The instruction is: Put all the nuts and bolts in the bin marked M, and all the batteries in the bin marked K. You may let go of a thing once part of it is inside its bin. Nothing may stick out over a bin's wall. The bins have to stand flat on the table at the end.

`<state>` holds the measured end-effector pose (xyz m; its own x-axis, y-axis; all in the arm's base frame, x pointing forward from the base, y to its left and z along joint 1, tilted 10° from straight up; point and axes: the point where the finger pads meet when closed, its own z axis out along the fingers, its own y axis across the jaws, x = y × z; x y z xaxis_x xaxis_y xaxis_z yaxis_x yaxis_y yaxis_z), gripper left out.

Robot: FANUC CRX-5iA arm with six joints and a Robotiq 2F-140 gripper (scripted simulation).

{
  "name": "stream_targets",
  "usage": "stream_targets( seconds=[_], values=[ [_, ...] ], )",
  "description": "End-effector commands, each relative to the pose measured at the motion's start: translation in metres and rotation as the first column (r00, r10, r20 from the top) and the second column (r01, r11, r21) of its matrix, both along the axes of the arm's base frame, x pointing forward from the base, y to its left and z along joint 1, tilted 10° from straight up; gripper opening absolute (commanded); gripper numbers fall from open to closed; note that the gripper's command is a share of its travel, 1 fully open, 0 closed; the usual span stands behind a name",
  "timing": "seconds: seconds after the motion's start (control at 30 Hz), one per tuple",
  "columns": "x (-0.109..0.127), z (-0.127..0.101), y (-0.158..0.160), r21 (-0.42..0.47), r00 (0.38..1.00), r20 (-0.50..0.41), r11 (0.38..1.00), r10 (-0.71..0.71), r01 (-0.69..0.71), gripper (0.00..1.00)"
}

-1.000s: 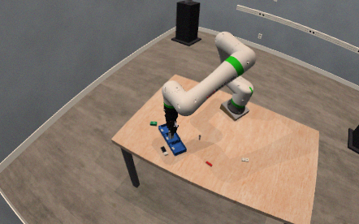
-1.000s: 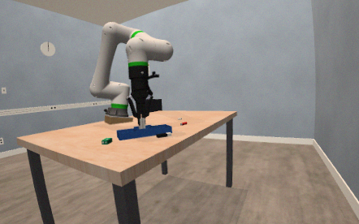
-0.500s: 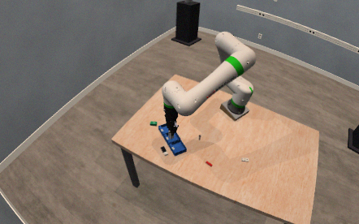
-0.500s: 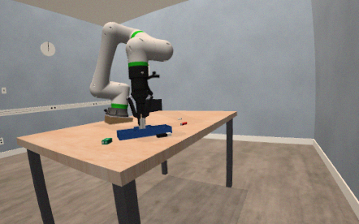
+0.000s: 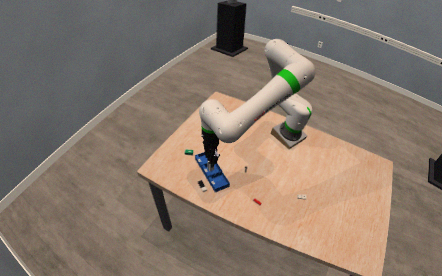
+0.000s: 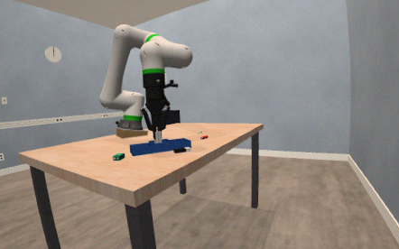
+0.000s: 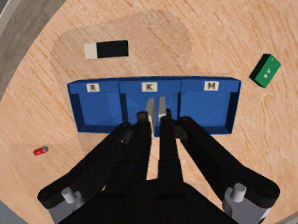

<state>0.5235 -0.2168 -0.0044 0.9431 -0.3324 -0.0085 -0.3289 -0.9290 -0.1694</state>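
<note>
Three joined blue bins (image 5: pixel 220 183) (image 6: pixel 145 149) stand on the table. In the wrist view they are bin R (image 7: pixel 107 86), bin K (image 7: pixel 134 87) and bin M (image 7: pixel 192 86). My gripper (image 5: pixel 210 166) (image 6: pixel 158 137) (image 7: pixel 157 105) points down with its fingertips over or in bin K. It is shut, with a narrow gap and nothing seen between the fingers. A red battery-like cylinder (image 5: pixel 257 201) (image 6: pixel 204 137) (image 7: pixel 39 151) lies on the table. A small dark piece, perhaps a bolt (image 5: pixel 246 169), is beside the bins. The fingers hide part of bin K's floor.
A green block (image 5: pixel 189 152) (image 6: pixel 118 156) (image 7: pixel 264 71) lies off bin M's end. A black block with a pale end (image 5: pixel 202 185) (image 6: pixel 180 151) (image 7: pixel 112 49) lies close along the bins' labelled side. Small white pieces (image 5: pixel 302 197) (image 6: pixel 199 132) lie farther along the table.
</note>
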Motion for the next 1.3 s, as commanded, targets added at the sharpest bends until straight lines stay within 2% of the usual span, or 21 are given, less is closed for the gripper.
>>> stream_targets(
  seconds=[0.0, 0.87, 1.0, 1.27],
  values=[
    [0.000, 0.000, 0.000, 0.000, 1.000, 0.000, 1.000, 0.000, 0.000, 0.15],
    [-0.001, 0.026, -0.004, 0.000, 1.000, 0.000, 1.000, 0.000, 0.000, 0.15],
    [-0.002, 0.042, -0.007, 0.000, 1.000, 0.000, 1.000, 0.000, 0.000, 0.15],
    [0.000, 0.053, -0.004, 0.000, 1.000, 0.000, 1.000, 0.000, 0.000, 0.15]
  ],
)
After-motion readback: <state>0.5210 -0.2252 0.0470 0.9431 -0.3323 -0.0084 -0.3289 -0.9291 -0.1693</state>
